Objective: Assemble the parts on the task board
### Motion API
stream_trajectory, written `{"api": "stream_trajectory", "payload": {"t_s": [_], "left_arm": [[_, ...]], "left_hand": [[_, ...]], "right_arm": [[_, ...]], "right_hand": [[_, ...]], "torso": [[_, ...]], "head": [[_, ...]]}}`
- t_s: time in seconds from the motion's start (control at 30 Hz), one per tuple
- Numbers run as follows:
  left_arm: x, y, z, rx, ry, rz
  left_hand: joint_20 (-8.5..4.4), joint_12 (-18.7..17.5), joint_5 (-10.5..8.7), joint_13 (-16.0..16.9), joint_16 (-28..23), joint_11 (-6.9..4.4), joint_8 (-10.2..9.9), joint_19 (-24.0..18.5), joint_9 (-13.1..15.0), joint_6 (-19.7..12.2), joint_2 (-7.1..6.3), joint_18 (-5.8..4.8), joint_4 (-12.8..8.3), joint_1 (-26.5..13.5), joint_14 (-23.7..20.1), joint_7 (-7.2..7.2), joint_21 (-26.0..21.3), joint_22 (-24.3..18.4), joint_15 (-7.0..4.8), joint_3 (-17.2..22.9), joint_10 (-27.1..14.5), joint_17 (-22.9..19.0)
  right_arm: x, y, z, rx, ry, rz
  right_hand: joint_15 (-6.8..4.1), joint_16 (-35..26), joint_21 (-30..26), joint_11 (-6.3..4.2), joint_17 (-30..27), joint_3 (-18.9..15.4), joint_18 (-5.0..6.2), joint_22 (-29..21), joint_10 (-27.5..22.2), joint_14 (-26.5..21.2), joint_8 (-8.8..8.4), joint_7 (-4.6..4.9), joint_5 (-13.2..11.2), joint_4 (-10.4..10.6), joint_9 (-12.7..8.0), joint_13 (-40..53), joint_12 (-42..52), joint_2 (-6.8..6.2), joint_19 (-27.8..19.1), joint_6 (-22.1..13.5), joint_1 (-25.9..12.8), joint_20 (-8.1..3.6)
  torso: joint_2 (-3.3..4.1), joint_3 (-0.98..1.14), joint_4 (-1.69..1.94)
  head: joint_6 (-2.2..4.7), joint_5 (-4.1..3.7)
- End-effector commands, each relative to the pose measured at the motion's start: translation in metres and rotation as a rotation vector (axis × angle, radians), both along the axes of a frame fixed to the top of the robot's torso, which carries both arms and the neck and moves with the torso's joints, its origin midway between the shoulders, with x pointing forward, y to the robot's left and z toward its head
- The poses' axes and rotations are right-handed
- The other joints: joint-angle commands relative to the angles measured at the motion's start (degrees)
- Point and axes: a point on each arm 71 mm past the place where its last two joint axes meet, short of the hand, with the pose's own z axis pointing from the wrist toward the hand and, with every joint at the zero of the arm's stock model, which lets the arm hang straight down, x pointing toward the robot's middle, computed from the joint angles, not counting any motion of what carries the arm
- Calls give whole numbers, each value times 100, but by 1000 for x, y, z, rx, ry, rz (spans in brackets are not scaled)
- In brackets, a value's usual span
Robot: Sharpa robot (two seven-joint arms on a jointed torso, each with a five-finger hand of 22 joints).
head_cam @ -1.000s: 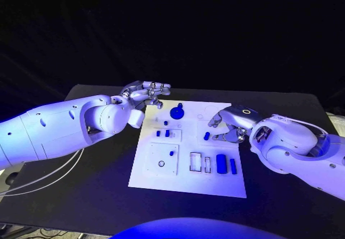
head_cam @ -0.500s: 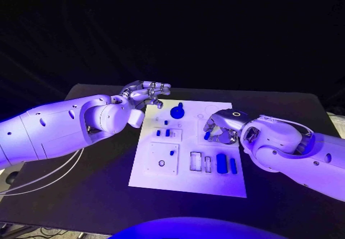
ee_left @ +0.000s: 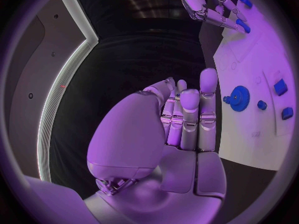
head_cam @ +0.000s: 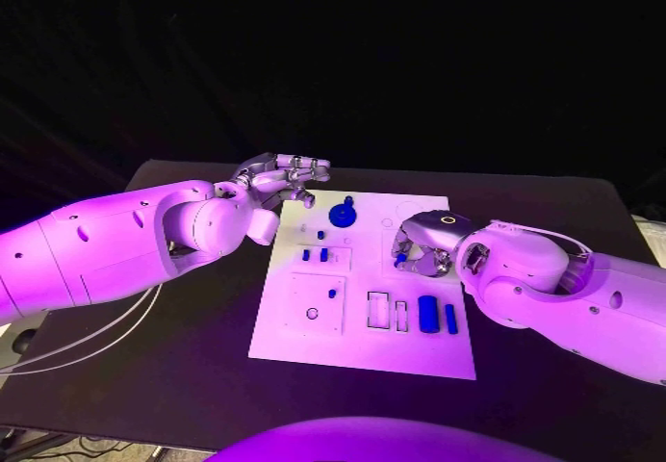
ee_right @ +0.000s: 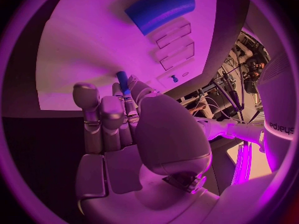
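Right hand [head_cam: 423,252] pinches one blue peg [head_cam: 399,258]; left hand [head_cam: 285,180] curled, seemingly empty

Left hand [ee_left: 181,119] beside the task board [ee_left: 249,84] — blue gear [ee_left: 238,98] on it.

A: What does the task board [head_cam: 364,332] carry?
B: A white plate lying flat on the black surface [head_cam: 166,366]; a blue gear [head_cam: 343,212] at its far end, two blue bars [head_cam: 437,315] lying side by side nearer.
A: And the small blue peg [head_cam: 399,258]?
B: Pinched in the right hand [head_cam: 423,248].
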Motion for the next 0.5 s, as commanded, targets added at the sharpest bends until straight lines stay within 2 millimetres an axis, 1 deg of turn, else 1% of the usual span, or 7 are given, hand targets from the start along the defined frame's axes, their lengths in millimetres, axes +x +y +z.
{"api": "stream_trajectory", "payload": {"t_s": [0.03,0.1,0.17,0.27,0.4,0.5], "left_arm": [[-1,-2,1,-5,-7,-19],[-1,-2,1,-5,-7,-19],[-1,-2,1,-5,-7,-19],[0,-2,1,-4,-7,-19],[0,-1,1,-4,-6,-19],[0,-1,1,-4,-6,-18]], "left_hand": [[12,41,24,6,-24,3,19,-34,-5,-36,25,100,-28,16,-50,-5,-48,-10,-10,6,-56,-15],[12,41,24,6,-24,3,19,-34,-5,-36,25,100,-28,16,-50,-5,-48,-10,-10,6,-56,-15],[12,41,24,6,-24,3,19,-34,-5,-36,25,100,-28,16,-50,-5,-48,-10,-10,6,-56,-15],[12,41,24,6,-24,3,19,-34,-5,-36,25,100,-28,16,-50,-5,-48,-10,-10,6,-56,-15],[12,41,24,6,-24,3,19,-34,-5,-36,25,100,-28,16,-50,-5,-48,-10,-10,6,-56,-15],[12,41,24,6,-24,3,19,-34,-5,-36,25,100,-28,16,-50,-5,-48,-10,-10,6,-56,-15]], "right_arm": [[0,-2,-7,-56,19,-12],[1,-2,-7,-49,9,-16],[1,-2,-5,-26,-13,-20],[1,-2,0,29,-62,-24],[-2,-2,7,119,-109,-18],[-6,-3,12,169,-125,-11]], "right_hand": [[-54,57,77,-13,29,78,-110,84,99,136,38,-5,-42,-19,17,12,-2,69,65,91,26,4],[-68,93,132,-27,68,136,-124,168,175,142,63,-14,-48,-39,32,18,3,104,102,150,59,-4],[-91,178,257,-47,165,214,-158,367,282,160,97,-21,-50,-78,52,25,15,141,183,224,112,-12],[-136,266,440,-86,257,379,-200,640,463,174,146,-15,-51,-217,87,36,24,165,300,320,256,-41],[-152,300,505,-87,284,547,-213,718,583,164,146,20,-50,-343,102,43,0,135,329,331,336,-66],[-150,310,526,-78,286,635,-217,736,614,153,135,32,-50,-388,108,45,-38,91,326,323,313,-69]], "torso": [[-1,1,-4],[-4,1,-1],[-6,-1,0],[-3,-1,5],[-7,0,4],[-7,-1,-1]], "head": [[0,0],[-4,-6],[-4,-8],[-3,-16],[-2,-16],[14,-14]]}}
